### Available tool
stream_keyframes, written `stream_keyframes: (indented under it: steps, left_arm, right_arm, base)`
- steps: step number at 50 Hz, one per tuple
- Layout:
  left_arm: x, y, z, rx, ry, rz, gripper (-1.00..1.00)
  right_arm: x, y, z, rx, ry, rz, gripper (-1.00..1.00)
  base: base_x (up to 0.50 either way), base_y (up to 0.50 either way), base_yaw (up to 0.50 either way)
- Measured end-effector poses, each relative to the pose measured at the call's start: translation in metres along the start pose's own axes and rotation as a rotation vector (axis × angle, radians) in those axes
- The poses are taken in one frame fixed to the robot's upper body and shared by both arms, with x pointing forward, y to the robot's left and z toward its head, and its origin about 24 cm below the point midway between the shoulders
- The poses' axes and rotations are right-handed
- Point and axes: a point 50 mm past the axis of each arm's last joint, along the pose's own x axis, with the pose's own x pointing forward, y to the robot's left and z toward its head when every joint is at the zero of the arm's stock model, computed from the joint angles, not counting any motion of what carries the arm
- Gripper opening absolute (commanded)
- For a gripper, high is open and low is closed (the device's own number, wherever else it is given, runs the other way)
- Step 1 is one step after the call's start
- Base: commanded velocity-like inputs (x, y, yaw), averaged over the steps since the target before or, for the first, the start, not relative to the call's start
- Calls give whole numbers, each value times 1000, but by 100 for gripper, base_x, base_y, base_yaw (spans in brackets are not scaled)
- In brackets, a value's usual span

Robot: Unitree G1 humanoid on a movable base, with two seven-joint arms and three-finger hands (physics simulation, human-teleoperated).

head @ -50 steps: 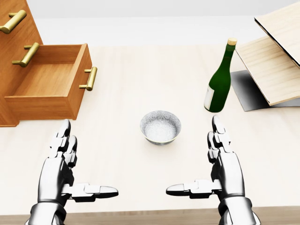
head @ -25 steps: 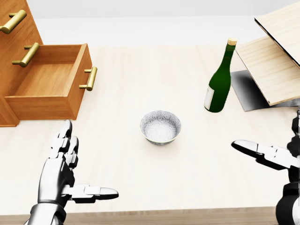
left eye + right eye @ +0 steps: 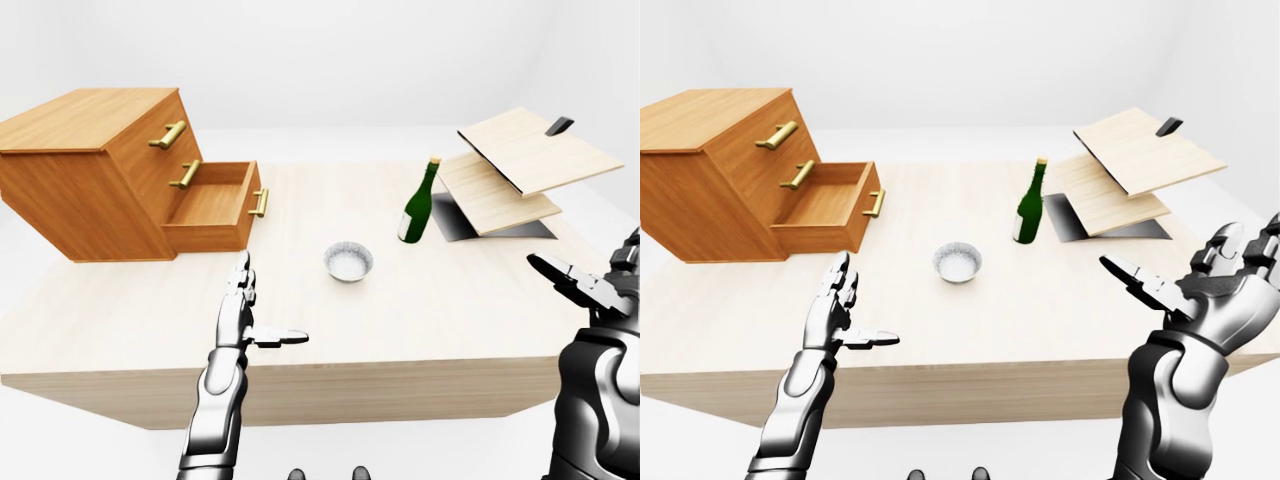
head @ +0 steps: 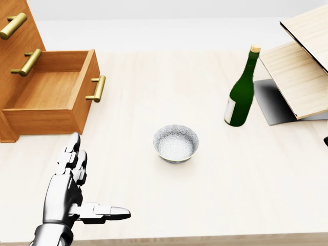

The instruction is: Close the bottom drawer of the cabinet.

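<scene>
A wooden cabinet [image 3: 90, 170] stands at the left of the table. Its bottom drawer [image 4: 51, 100] is pulled out and empty, with a brass handle [image 4: 96, 88] on its face. My left hand [image 4: 72, 192] is open, fingers spread, low over the table below the drawer and apart from it. My right hand [image 3: 1210, 285] is open and raised off the table's right side; it shows only in the eye views.
A small grey bowl [image 4: 176, 143] sits mid-table. A green bottle [image 4: 241, 95] stands upright to its right. Light wooden boards [image 4: 300, 66] lean on a dark stand at the right. The table's near edge [image 3: 300, 380] is close to my body.
My right hand has swung out to the right and left the head view. The left hand has hardly moved. The view has shifted slightly.
</scene>
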Motion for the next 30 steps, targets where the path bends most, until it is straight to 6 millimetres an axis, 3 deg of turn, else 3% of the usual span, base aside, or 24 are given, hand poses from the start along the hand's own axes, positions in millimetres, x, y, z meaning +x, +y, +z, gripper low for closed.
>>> stream_keyframes:
  steps: [30]
  left_arm:
    - [0,0,0,1,0,0,100]
  right_arm:
    - [0,1,2,18,-3,34,100]
  base:
    - [25,0,0]
